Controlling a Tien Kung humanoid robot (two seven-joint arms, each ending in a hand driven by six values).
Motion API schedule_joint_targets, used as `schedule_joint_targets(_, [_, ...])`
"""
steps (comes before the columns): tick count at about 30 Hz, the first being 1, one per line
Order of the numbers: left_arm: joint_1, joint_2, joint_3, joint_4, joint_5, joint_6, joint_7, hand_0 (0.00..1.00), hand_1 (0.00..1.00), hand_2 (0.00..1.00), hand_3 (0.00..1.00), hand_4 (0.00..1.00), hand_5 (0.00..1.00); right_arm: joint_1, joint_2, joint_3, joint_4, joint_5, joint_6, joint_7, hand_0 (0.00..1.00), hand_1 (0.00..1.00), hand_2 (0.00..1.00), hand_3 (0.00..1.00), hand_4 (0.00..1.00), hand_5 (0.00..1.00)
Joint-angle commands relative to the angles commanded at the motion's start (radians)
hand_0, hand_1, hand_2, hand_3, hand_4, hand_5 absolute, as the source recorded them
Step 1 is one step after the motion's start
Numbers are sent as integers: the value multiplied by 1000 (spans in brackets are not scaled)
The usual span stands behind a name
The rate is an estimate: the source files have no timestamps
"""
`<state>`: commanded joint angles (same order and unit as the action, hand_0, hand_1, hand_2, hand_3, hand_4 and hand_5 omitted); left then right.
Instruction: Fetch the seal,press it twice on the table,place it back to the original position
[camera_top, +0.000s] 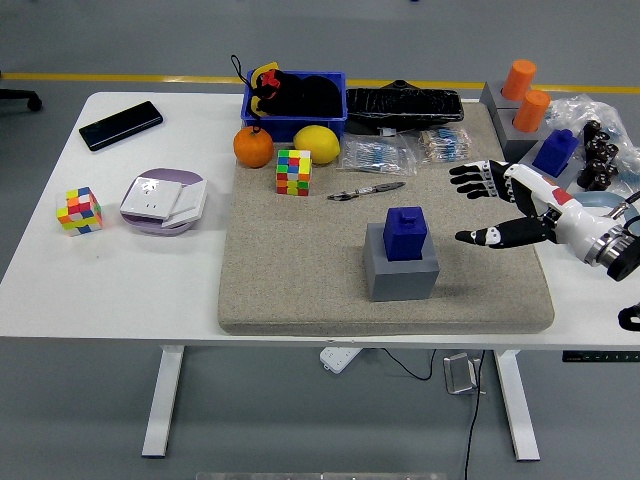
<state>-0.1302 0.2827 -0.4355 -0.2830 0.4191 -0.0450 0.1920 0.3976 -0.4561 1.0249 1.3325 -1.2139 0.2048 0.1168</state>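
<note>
The seal (406, 233) is a dark blue block with a small knob on top. It stands upright on a grey base block (400, 268) in the middle of the beige mat (290, 290). My right hand (482, 205) comes in from the right and hovers open to the right of the seal, fingers spread, thumb pointing toward it, a short gap away. It holds nothing. My left arm is out of view.
On the mat's far side lie a pen (366, 190), a colour cube (293, 172), an orange (253, 147), a lemon (316, 145) and bagged items (420, 148). A blue bin (295, 98) stands behind. Orange cylinders (525, 95) and another blue seal (555, 152) stand at far right.
</note>
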Motion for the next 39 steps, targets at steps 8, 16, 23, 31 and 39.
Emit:
schedule_joint_targets(8, [-1, 0, 4, 0, -1, -1, 0, 738, 695, 686, 743, 661, 306, 38, 18, -87, -10, 33, -9, 4, 783, 755, 757, 806, 924, 2])
schedule_joint_targets(16, [-3, 0, 11, -1, -3, -1, -1, 733, 695, 687, 743, 662, 306, 87, 54, -167, -58, 77, -44, 28, 770, 747, 753, 802, 922, 2])
schedule_joint_targets(23, [-4, 1, 20, -1, -7, -2, -1, 733, 695, 686, 743, 663, 305, 117, 73, -216, -100, 104, -65, 46, 759, 743, 748, 795, 921, 2])
schedule_joint_targets(31, [-3, 5, 24, 0, -9, -3, 0, 733, 696, 686, 744, 665, 305, 134, 66, -246, -118, 121, -68, 52, 740, 724, 733, 780, 910, 2])
schedule_joint_targets(39, [-5, 4, 25, -2, -7, -4, -1, 734, 696, 687, 744, 667, 306, 135, 61, -253, -121, 118, -84, 58, 690, 663, 665, 717, 828, 2])
